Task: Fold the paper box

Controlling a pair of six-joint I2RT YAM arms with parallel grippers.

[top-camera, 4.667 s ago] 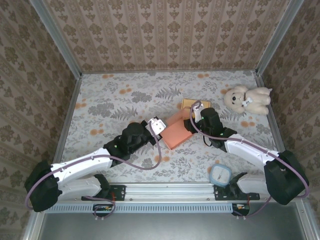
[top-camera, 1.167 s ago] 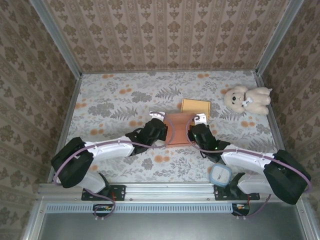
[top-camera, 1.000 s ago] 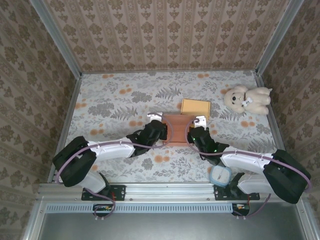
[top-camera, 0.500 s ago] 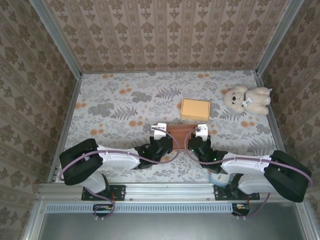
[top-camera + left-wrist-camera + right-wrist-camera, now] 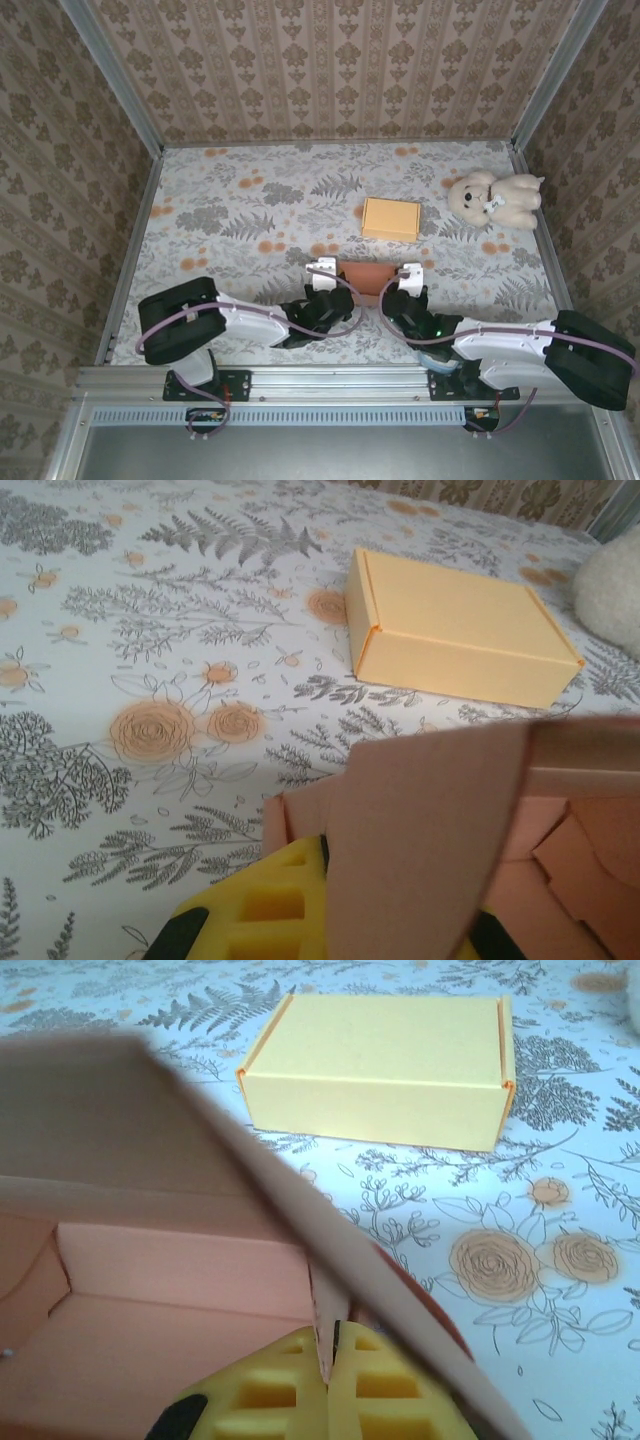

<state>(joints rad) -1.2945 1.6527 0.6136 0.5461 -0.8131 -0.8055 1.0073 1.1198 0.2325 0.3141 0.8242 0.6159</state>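
left tool [image 5: 322, 852], right tool [image 5: 328, 1338] (clamping box [image 5: 368, 277]); teddy [image 5: 495, 198]

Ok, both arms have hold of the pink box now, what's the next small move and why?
Probably fold both pinched flaps inward over the pink box. The left jaws and right jaws are each shut on a raised flap at opposite ends, and the wrist views show its inside open, unlike the closed yellow box beyond it.

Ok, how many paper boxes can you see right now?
2. A closed yellow box lies mid-table near the teddy bear; an unfinished salmon-pink box sits nearer the arms, pinched by the left gripper and right gripper.
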